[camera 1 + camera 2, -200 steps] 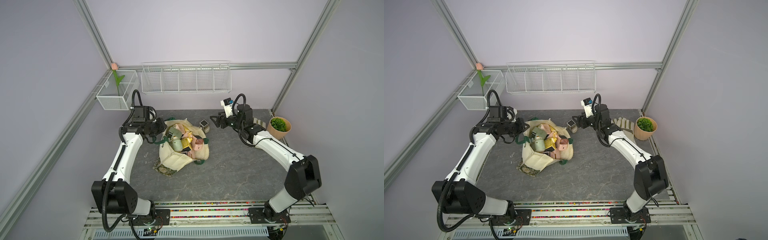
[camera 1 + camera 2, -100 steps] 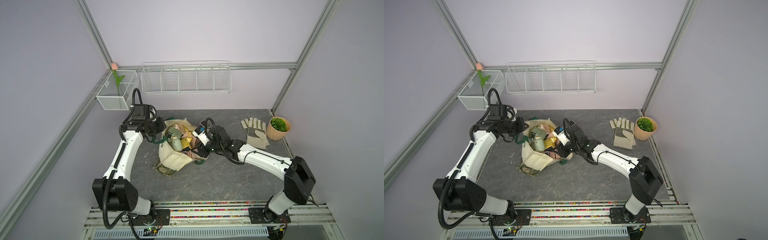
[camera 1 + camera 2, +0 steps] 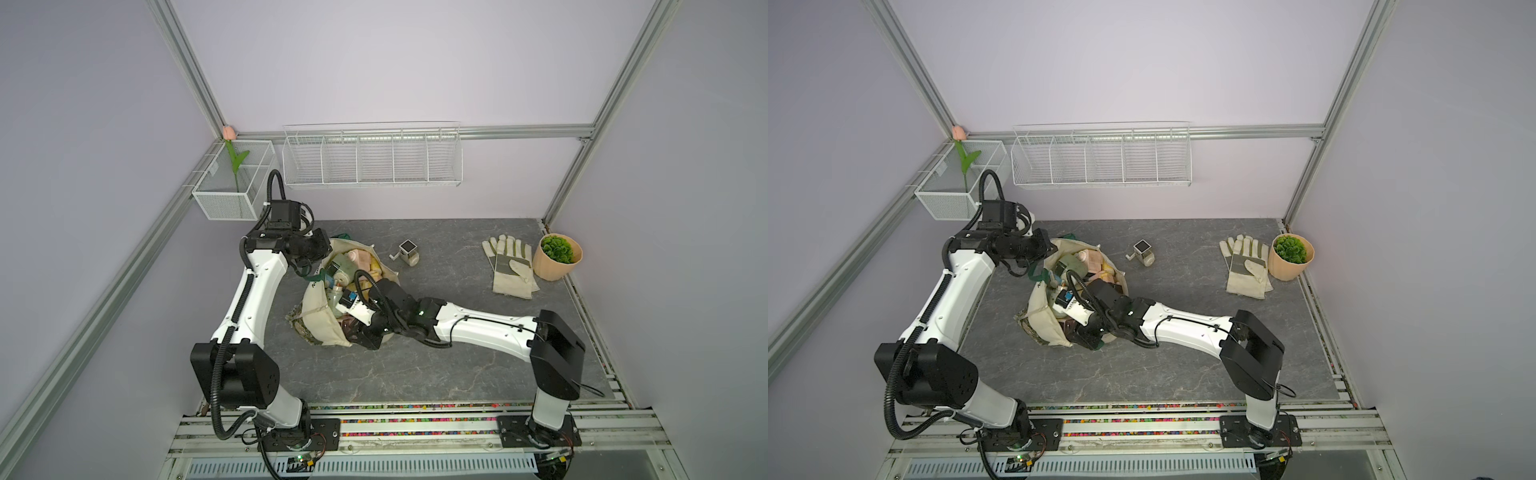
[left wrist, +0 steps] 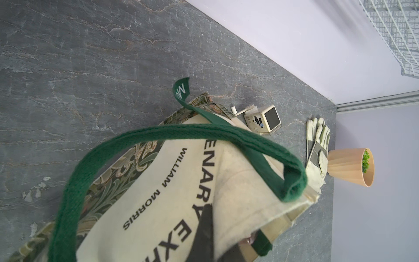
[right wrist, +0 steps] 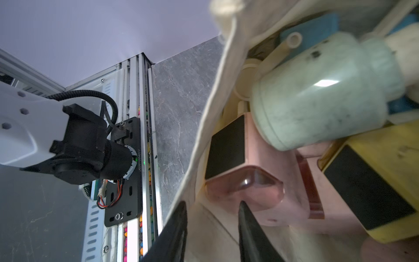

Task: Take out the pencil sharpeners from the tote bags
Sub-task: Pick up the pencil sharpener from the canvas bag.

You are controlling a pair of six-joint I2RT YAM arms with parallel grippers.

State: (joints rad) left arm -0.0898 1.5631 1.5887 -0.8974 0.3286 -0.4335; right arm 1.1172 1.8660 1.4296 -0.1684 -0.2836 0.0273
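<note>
Desk (image 3: 457,374): carrying everything.
Tote bag (image 3: 322,328): slumping mid-desk with its mouth gaping, its soft canvas sagging.
Work gloves (image 3: 511,266), plant pot (image 3: 557,257): sitting well apart, hindering nothing.
Left end effector (image 3: 320,264): clamping shut on the tote's rim near a green handle (image 4: 181,136).
Right end effector (image 5: 213,204): moving part-open into the tote, with a pink sharpener (image 5: 249,181) just beyond it.
Pencil sharpeners (image 3: 353,266): crowding inside the tote, with a cream sharpener (image 3: 409,253) standing outside. They are probably light, rigid and slick, so gripping across flat sides is looking best. Cranks and folds may be snagging.

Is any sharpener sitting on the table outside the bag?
Yes, one cream sharpener sits on the table, apart from the tote bag.
</note>
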